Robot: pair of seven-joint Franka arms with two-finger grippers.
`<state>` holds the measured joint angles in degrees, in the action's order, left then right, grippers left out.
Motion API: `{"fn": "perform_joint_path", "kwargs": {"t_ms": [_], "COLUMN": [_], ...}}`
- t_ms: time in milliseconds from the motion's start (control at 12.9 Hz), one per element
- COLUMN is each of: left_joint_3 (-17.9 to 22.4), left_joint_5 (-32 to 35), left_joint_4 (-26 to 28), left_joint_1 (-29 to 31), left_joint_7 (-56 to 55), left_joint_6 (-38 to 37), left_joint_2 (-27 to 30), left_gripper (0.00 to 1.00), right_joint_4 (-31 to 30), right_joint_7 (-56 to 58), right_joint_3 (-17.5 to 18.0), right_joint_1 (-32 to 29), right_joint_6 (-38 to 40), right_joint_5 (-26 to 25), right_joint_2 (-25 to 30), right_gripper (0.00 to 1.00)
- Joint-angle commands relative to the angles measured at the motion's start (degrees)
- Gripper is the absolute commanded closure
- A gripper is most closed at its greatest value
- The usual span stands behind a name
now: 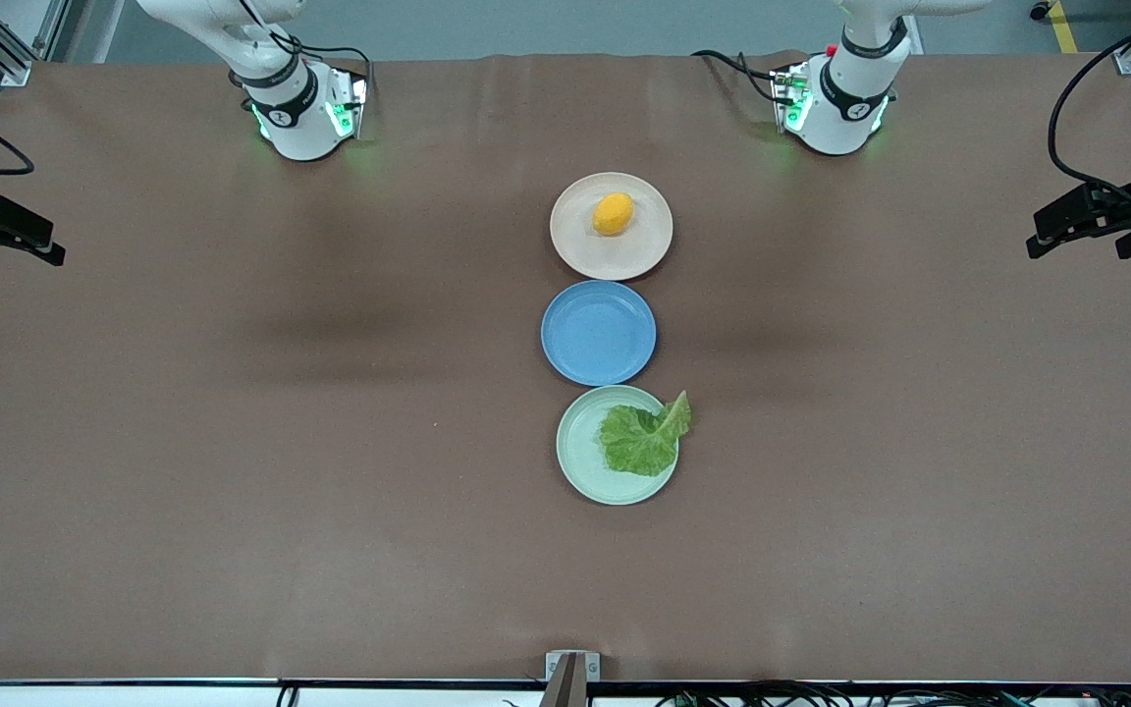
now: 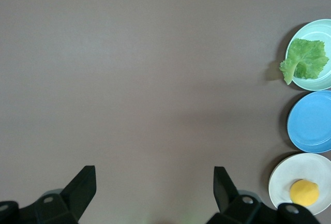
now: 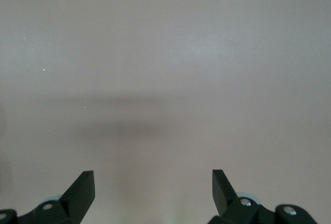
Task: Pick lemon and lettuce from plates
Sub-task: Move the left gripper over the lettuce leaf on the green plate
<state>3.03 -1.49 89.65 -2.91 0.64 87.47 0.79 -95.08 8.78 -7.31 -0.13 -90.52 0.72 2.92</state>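
The lemon point(image 1: 614, 213) lies on the beige-pink plate point(image 1: 575, 245), the plate farthest from the front camera. The lettuce point(image 1: 642, 438) lies on the pale mint plate point(image 1: 580, 457), the nearest plate, with its stem end over the rim toward the left arm's end. My left gripper point(image 1: 1039, 239) is open and empty in the air at the left arm's end of the table. My right gripper point(image 1: 50, 252) is open and empty at the right arm's end. The left wrist view shows the open left gripper point(image 2: 155, 182), the lemon point(image 2: 304, 192) and the lettuce point(image 2: 305, 58). The right wrist view shows the open right gripper point(image 3: 153, 182) over bare table.
An empty blue plate point(image 1: 598, 332) sits between the two other plates, the three in a row down the table's middle. The brown table cover point(image 1: 232, 442) spreads wide on both sides. The arm bases stand along the table's edge farthest from the front camera.
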Motion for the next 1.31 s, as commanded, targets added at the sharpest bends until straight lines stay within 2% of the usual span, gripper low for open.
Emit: {"fn": "perform_joint_path", "kwargs": {"t_ms": [0,696,928,1237], "left_joint_3": [-0.1,-0.3,-3.3,-11.3], "left_joint_5": [-0.8,-0.8,-1.7,-1.9], "left_joint_4": [0.0,-1.8,-1.8,-4.7], "left_joint_1": [0.4,-0.6,-1.8,-2.1], "left_joint_7": [0.9,-0.2,-4.7,-18.9], "left_joint_6": [0.2,0.1,0.3,1.9], "left_joint_2": [0.5,-0.8,-4.1,-13.8], "left_gripper": [0.00,0.00,0.00,0.00], "right_joint_4": [-2.1,-2.6,-2.7,-2.7], "right_joint_7": [1.1,0.9,0.9,0.9], "right_joint_3": [0.4,0.3,0.3,0.3], "right_joint_1": [0.0,0.0,0.0,0.0], "right_joint_6": [-1.1,-0.4,-0.4,-0.5], "right_joint_5": [-1.8,-1.2,-1.1,-0.9], "right_joint_2": [2.2,2.4,2.4,2.4], "right_gripper": [0.00,0.00,0.00,0.00]}}
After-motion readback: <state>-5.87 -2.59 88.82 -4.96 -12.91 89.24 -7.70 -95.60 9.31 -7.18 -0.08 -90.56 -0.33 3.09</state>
